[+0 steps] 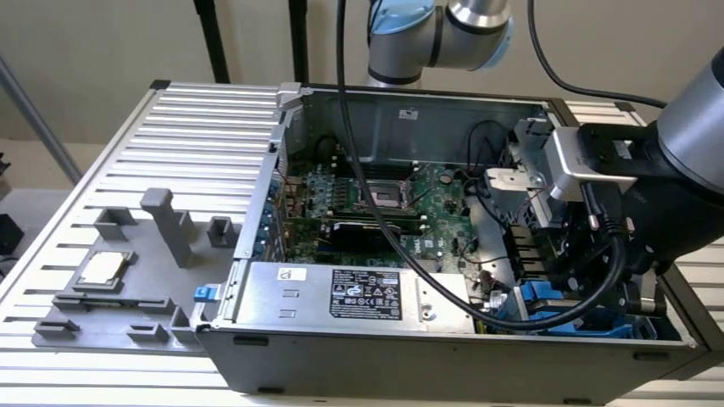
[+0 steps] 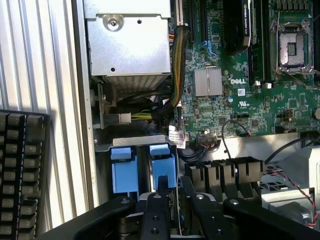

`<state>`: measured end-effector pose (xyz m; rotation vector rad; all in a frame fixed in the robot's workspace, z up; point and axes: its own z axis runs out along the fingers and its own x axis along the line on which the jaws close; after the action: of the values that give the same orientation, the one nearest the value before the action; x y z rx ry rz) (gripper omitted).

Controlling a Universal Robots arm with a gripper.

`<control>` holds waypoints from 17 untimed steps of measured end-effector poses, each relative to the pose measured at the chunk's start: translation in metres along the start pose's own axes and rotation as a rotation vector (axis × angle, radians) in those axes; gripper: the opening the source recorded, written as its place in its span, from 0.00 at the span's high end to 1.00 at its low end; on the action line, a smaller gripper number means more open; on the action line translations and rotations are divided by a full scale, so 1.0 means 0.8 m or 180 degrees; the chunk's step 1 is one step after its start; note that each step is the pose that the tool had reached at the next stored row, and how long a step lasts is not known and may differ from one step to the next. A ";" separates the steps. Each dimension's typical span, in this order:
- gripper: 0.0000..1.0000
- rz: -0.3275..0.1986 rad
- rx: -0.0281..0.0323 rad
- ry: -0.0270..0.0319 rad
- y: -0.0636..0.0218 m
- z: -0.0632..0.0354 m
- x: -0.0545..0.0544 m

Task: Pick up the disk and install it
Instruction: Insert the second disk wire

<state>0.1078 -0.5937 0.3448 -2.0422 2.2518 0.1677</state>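
Observation:
My gripper (image 2: 174, 182) reaches down into the drive bay at the front corner of the open computer case (image 1: 283, 127). Its two black fingers (image 2: 162, 192) stand close together on a thin grey slab seen edge-on, the disk (image 2: 174, 210). The disk's blue plastic rail (image 2: 164, 165) shows just ahead of the fingertips. A second blue rail (image 2: 123, 170) sits beside it in the neighbouring slot. In the exterior view the gripper (image 1: 560, 284) is low at the exterior view's right, with blue plastic (image 1: 551, 305) under it and the arm hiding most of the disk.
A large silver box with a black-and-white label (image 1: 339, 292) fills the case's near side. The green motherboard (image 1: 374, 199) lies behind it, with cables (image 2: 150, 107) close to the bay. A grey fixture (image 1: 114, 297) holding a small silver chip (image 1: 102, 270) sits outside on the ribbed table.

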 end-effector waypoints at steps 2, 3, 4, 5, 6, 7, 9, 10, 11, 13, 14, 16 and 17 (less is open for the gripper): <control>0.76 0.0000 0.0000 0.0000 0.000 0.000 0.000; 0.76 0.0000 0.0000 0.0000 0.000 0.000 0.000; 0.76 0.0000 0.0000 0.0000 0.000 0.000 0.000; 0.76 0.0000 0.0000 0.0000 0.000 0.000 0.000; 0.76 0.0000 0.0000 0.0000 0.000 0.000 0.000; 0.76 0.0000 0.0000 0.0000 0.000 0.000 0.000; 0.76 0.0001 0.0000 0.0000 0.000 -0.006 -0.001; 0.76 0.0001 0.0000 0.0000 0.000 -0.011 -0.002; 0.76 0.0000 0.0000 0.0000 0.000 -0.016 -0.003; 0.76 0.0000 0.0000 0.0000 0.000 -0.028 -0.006; 0.76 0.0000 0.0000 0.0000 0.000 -0.033 -0.008; 0.76 0.0000 0.0000 0.0000 -0.001 -0.043 -0.011; 0.76 0.0000 0.0000 0.0000 -0.002 -0.045 -0.013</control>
<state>0.1106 -0.5891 0.3821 -2.0422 2.2518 0.1676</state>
